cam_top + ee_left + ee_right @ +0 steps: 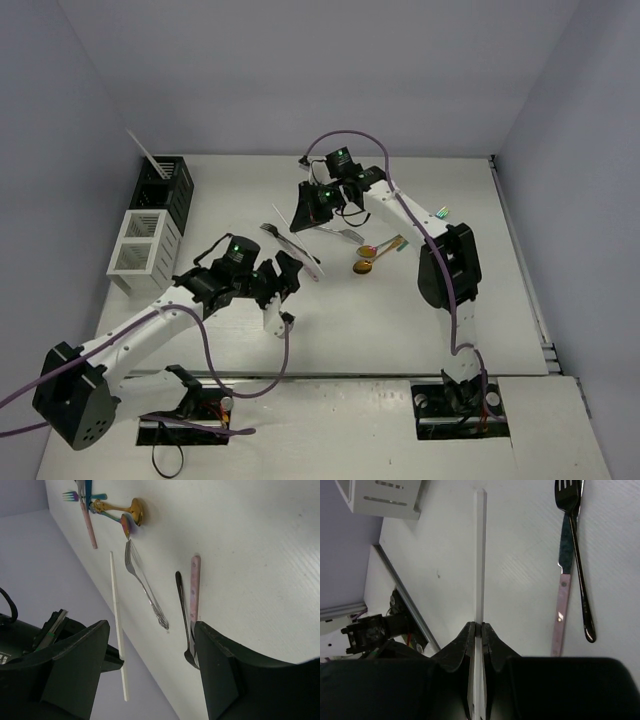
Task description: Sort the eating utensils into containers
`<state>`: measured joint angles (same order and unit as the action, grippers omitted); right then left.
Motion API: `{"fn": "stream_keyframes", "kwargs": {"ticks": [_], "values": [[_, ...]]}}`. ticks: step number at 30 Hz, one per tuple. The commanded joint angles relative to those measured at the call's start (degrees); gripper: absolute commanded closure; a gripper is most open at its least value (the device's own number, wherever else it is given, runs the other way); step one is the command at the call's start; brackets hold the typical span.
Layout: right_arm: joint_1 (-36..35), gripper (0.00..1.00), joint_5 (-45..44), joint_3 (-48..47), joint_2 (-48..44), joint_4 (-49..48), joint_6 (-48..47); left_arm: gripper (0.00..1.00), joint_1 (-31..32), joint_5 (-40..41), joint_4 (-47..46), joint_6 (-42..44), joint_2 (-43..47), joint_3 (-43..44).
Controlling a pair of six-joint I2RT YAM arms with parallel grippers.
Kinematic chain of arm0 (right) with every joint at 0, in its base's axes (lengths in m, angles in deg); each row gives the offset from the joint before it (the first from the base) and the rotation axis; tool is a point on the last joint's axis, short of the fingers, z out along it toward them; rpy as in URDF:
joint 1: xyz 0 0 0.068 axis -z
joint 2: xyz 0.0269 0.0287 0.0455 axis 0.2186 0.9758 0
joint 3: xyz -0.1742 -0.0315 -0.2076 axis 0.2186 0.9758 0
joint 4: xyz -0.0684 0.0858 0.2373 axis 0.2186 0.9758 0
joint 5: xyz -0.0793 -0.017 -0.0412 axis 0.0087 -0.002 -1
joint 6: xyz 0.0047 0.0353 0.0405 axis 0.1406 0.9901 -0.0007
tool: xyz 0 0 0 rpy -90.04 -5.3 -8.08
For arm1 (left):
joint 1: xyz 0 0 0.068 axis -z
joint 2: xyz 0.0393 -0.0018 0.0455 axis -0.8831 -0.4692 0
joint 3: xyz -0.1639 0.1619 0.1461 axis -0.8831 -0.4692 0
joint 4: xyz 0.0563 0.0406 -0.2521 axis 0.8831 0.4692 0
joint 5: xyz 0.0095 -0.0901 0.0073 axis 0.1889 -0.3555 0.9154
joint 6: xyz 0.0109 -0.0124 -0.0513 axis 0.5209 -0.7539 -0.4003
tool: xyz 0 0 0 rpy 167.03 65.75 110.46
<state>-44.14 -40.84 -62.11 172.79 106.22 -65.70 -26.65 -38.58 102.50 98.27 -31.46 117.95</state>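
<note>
White surface (400, 330) carries most cutlery (363, 267) unsorted; black caddy (172, 192) holds one stick (145, 156). Right gripper (480, 626) jaws clamp a pale stick (480, 555); left gripper (150, 625) jaws apart.

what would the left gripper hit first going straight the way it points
Likely the white stick in front of the open left gripper; depth unclear, so it may pass to the silver fork.

A white tabletop (380, 330) spreads beneath the left gripper (283, 292) and the right gripper (298, 215). Plain, pale lilac-grey walls enclose it: a back wall (330, 70) beyond both grippers, a left wall (50, 150) outboard of the left gripper and a right wall (585, 150) outboard of the right. The light is even and the shadows are soft.
</note>
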Motion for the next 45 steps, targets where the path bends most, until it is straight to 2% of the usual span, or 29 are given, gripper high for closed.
{"fn": "stream_keyframes", "kwargs": {"ticks": [1, 10, 17, 21, 28, 29, 31, 35, 36, 40, 45], "values": [[-0.4, 1.00, 2.2, 2.4, -7.5, -5.9, 6.0, 0.36, 1.0, 2.4, -7.1, 0.3, -1.6, 4.1], [-0.4, 1.00, 2.5, 7.2, -10.2, -10.9, 11.2, 0.36, 1.6, 2.5, -8.6, 0.4, -4.1, 4.9], [-0.5, 1.00, 2.8, 8.6, -11.8, -12.6, 13.2, 0.47, 2.6, 3.0, -10.4, 0.2, -5.7, 5.6], [-0.7, 1.00, 2.8, 9.5, -12.5, -13.0, 13.4, 0.63, 3.4, 3.2, -12.7, 0.1, -6.3, 5.2], [-1.9, 1.00, 2.6, 10.5, -13.9, -13.6, 12.3, 0.99, 5.5, 4.8, -13.2, -1.3, -6.8, 5.9], [-2.3, 1.00, 2.5, 10.7, -14.3, -13.6, 12.2, 1.00, 5.6, 4.9, -13.4, -1.6, -6.6, 5.9], [-2.5, 0.79, 2.5, 10.7, -14.5, -13.7, 11.5, 1.00, 5.6, 5.0, -13.5, -2.0, -5.9, 5.8], [-2.3, 0.13, 1.8, 10.2, -14.9, -13.5, 9.7, 1.00, 6.4, 5.5, -13.4, -3.1, -3.4, 4.5], [-0.9, 0.02, 1.5, 8.9, -15.1, -13.3, 9.2, 1.00, 7.2, 5.8, -11.8, -4.0, -1.6, 3.9], [5.0, 0.00, 2.9, 5.2, -14.6, -13.2, 8.4, 1.00, 10.4, 7.9, -8.9, -11.5, 4.4, 2.5], [19.7, 0.01, 2.3, 1.1, -14.8, -13.1, 5.7, 1.00, 11.9, 11.1, -2.3, -36.6, 7.6, 8.1]]}}
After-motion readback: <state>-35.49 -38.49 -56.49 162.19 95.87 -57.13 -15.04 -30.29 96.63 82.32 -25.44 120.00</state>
